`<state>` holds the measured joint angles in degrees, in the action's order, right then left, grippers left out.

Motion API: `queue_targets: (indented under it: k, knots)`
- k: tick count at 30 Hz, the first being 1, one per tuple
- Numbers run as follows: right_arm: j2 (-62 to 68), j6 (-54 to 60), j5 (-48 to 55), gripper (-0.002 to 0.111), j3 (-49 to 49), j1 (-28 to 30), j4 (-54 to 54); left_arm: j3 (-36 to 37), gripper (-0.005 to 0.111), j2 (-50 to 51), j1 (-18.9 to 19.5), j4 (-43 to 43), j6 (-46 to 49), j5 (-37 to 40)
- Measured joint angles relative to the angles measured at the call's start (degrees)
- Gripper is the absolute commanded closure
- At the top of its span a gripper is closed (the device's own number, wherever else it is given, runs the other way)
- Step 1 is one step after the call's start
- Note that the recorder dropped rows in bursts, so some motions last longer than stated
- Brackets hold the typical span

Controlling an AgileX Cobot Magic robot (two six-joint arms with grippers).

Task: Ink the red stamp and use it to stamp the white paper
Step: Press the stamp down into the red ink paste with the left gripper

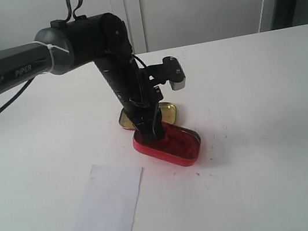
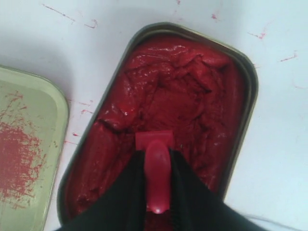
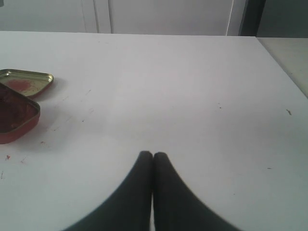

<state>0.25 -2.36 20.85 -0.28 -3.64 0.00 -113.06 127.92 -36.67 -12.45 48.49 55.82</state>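
- Red stamp point(image 2: 154, 139) stands in the red tin point(image 1: 178, 150), its square base pressed against the lumpy red paste point(image 2: 178, 91) and its narrow handle pointing up.
- Left claw point(image 2: 155, 155) is clamped on the stamp's handle, one black finger on each side.
- Red tin sits near the middle of the desk point(image 1: 262, 133); glossy paste fills it almost to the rim.
- Gold lid point(image 1: 169, 111) lies open side up just beyond the tin, toward the far edge, with a red smear inside.
- White paper point(image 1: 108, 202) lies flat near the desk's near edge, apart from the tin; small red marks stain the desk by its near corner.
- Right claw point(image 3: 153, 156) hangs over bare desk, fingers pressed together, holding nothing.
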Motion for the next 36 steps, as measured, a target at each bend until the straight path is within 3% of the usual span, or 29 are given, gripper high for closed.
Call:
queue_targets:
  k: [9,18,36]
  knots:
    - [0.0,0.0,0.0,0.108,0.0,0.0,0.0,0.0,0.107,0.0,-0.6,1.4,-0.1,-1.5]
    - [0.0,0.0,0.0,0.108,0.0,0.0,0.0,0.0,0.107,0.0,-2.8,9.2,-2.8,-2.1]
    - [0.0,0.0,0.0,0.108,0.0,0.0,0.0,0.0,0.107,0.6,-4.0,12.9,-7.2,-2.6]
